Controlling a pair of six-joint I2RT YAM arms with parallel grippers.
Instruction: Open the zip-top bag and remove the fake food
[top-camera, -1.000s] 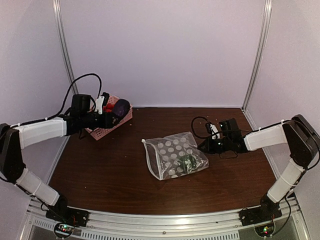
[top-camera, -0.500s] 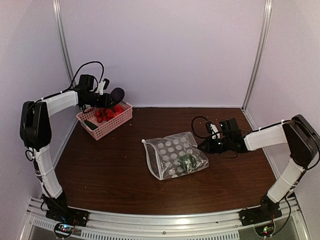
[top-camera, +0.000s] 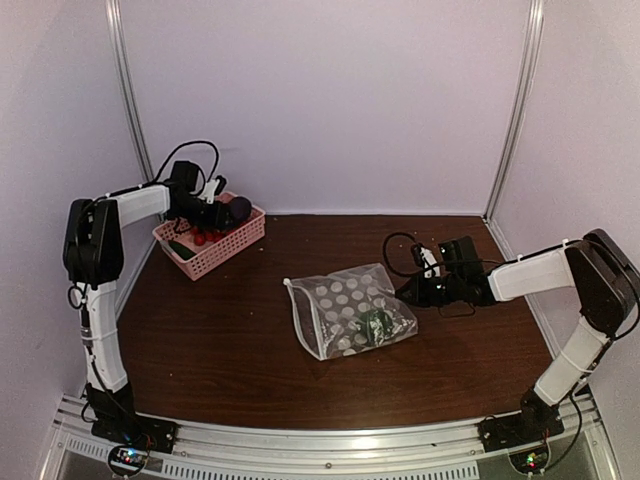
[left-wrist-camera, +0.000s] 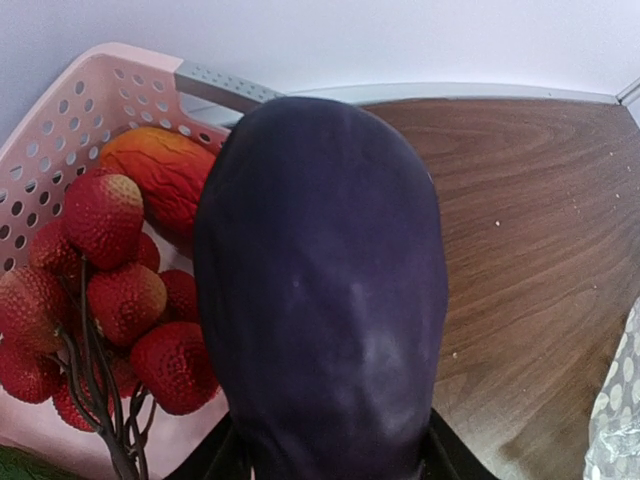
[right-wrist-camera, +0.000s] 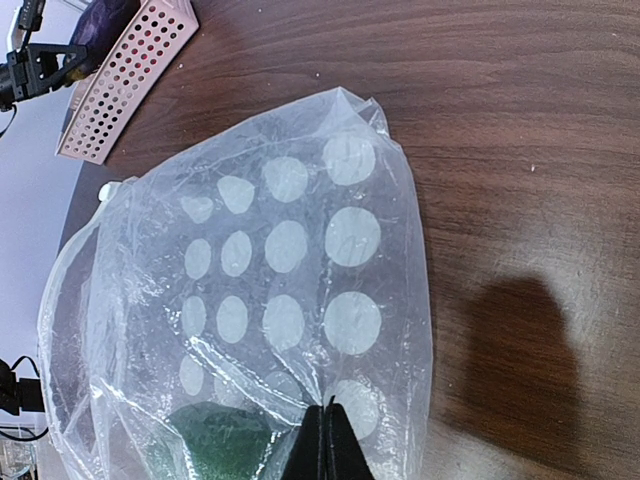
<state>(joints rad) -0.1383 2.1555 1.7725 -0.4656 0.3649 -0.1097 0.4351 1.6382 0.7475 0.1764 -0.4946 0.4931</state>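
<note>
Top view: left gripper is over the basket at far left, pinching the purple piece. Bag lies mid-table, well apart from the basket, with the green piece inside. Right gripper is low at the bag's right edge. Left wrist: purple piece fills the view and hides most of the fingers, so the grip reads as closed on its near end. It hangs over the basket's right side; red bunch and orange piece are already in there. Right wrist: fingertips pressed together on a fold of bag film, just beside the green piece. My read: this is the drop-off. Lower a bit, aim for the free side right of the red bunch, then spread the fingers; releasing from here risks a bounce over the rim. Keep the right pinch on so the bag doesn't slide. Green piece is next.
</note>
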